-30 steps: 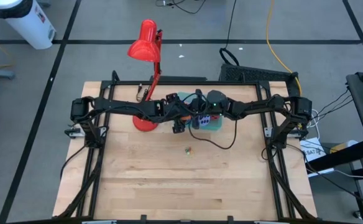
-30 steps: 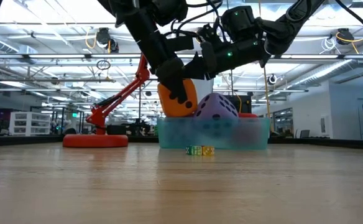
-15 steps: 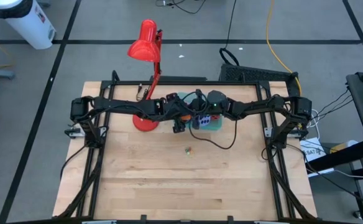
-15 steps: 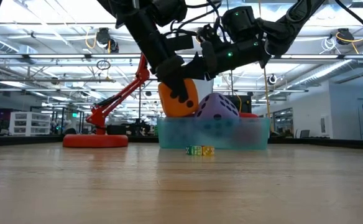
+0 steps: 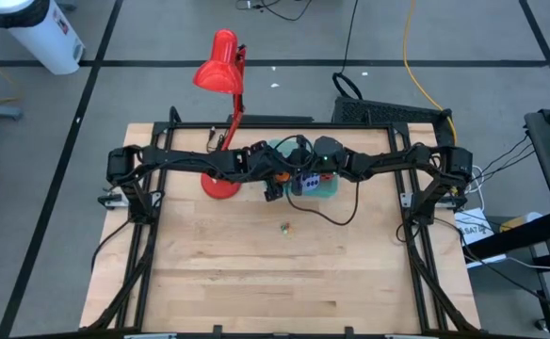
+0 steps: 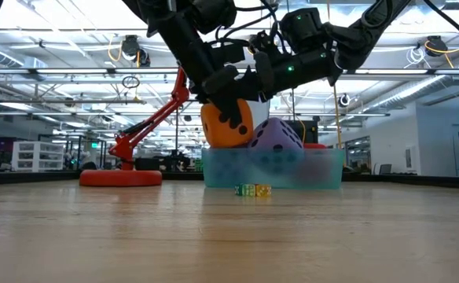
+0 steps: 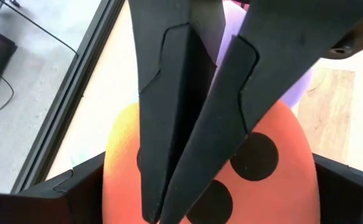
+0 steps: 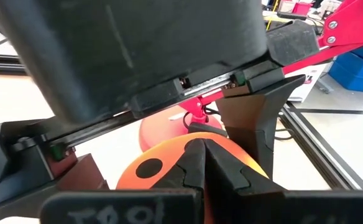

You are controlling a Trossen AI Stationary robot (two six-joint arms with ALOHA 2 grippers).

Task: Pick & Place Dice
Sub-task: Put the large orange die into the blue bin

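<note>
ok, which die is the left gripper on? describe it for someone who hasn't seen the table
Find the red desk lamp at the table's far edge, then the teal tray beside its base. The orange die, under the left gripper at the tray's lamp-side end, is the only orange cube.

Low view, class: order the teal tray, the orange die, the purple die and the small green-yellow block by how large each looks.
1. teal tray, widest by far.
2. orange die and purple die: look alike; the left pincer covers part of the orange one and the tray wall hides the purple one's base, so no ranking.
3. green-yellow block, smallest, though nearest the camera.
</note>
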